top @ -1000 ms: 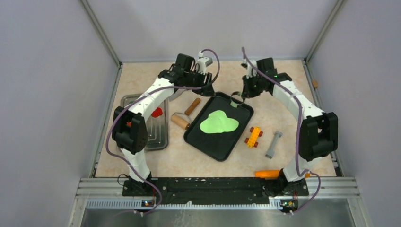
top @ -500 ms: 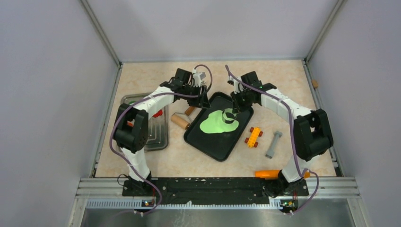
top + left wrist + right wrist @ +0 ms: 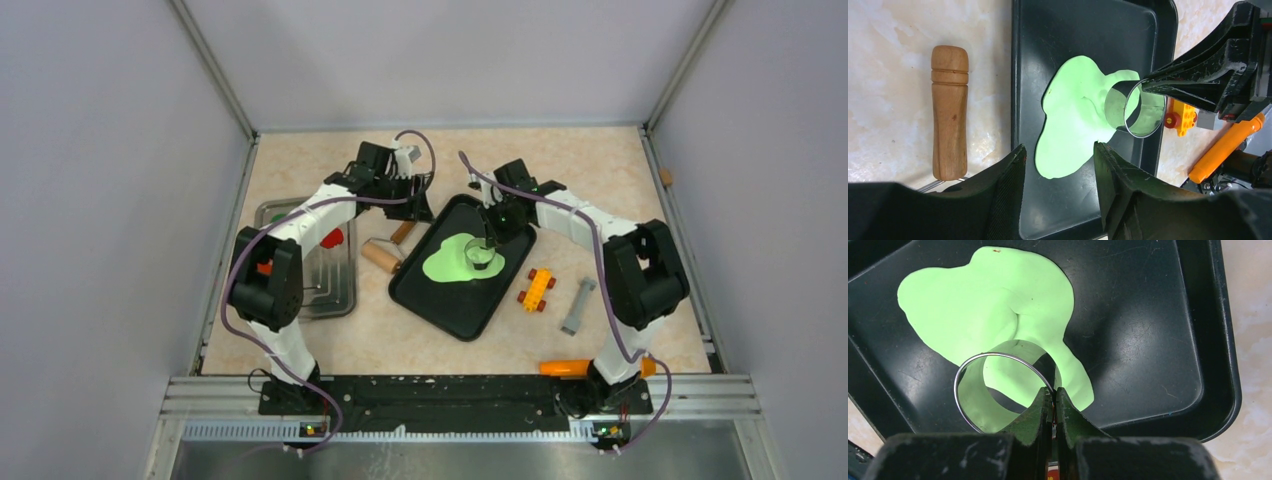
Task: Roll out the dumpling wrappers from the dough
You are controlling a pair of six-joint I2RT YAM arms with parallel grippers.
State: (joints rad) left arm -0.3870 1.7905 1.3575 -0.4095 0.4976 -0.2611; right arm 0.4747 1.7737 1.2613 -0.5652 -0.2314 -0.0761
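Showing in wrist and top views: right gripper [image 3: 1053,393] pinching ring cutter [image 3: 998,354]

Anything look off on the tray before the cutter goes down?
Yes: the ring cutter pinched in the right gripper is over a narrow lobe of the dough, and its rim seems to reach past the edge onto bare black tray. A cut here would likely come out incomplete.

No legible text, label, brand, number or sign in any view. Black tray [image 3: 1148,340], green dough [image 3: 998,305], metal ring cutter [image 3: 1117,105], wooden roller handle [image 3: 949,110]: plain surfaces, no print. Small boards [image 3: 313,430] at arm bases, nearer than tray: too small to read.
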